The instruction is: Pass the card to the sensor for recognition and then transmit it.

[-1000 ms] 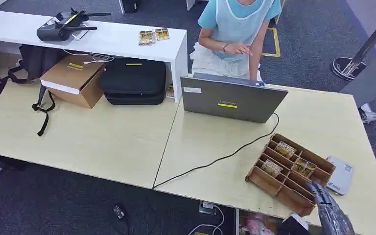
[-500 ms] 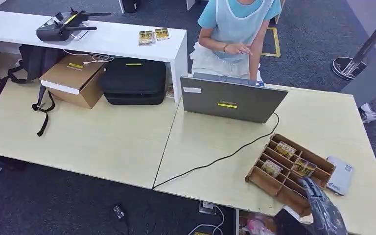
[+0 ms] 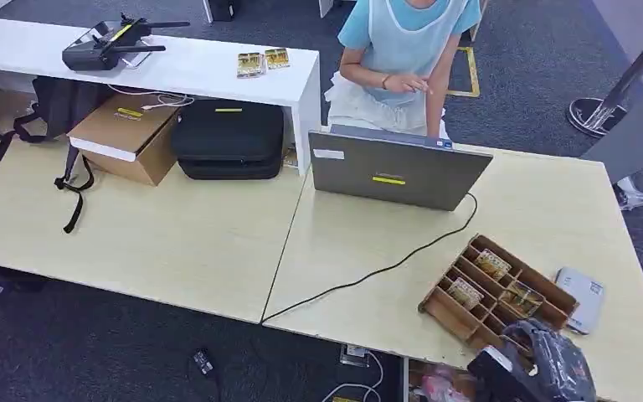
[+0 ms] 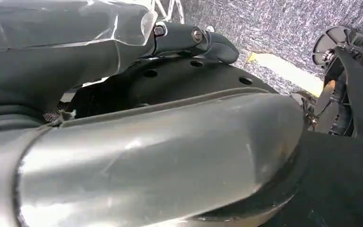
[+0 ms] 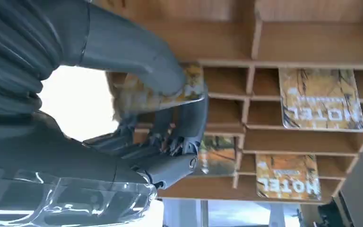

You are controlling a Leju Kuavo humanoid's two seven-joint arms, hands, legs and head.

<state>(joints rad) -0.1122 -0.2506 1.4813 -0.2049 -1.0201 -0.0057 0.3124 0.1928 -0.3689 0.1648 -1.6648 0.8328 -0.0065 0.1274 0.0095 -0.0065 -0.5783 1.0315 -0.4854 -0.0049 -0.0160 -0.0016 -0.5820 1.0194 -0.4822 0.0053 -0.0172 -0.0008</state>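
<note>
Your card is now in the right hand: the wrist view shows the thick thumb pressed on its patterned face and the darker fingers curled beneath it, so it is pinched, and it looks lifted off the wooden tray, though you cannot be certain its far edge is clear of the dividers. A second ago that hand was only reaching in at the tray's near corner with fingers extended; since then it has drawn back toward five o'clock in the head view, where the right hand now sits bunched over the tray's near edge. Three more cards remain in their slots, two reading HOTEL from the wrist. The white sensor lies just beside the tray at three o'clock, untouched. So the pick appears done, and your next job is likely the short carry to the sensor, keeping the card's face flat. The left hand hangs low by the robot's body; you cannot tell how its fingers lie. Beyond the tray, at eleven o'clock, stands the laptop, its cable trailing across the table, with a person seated behind it.
</note>
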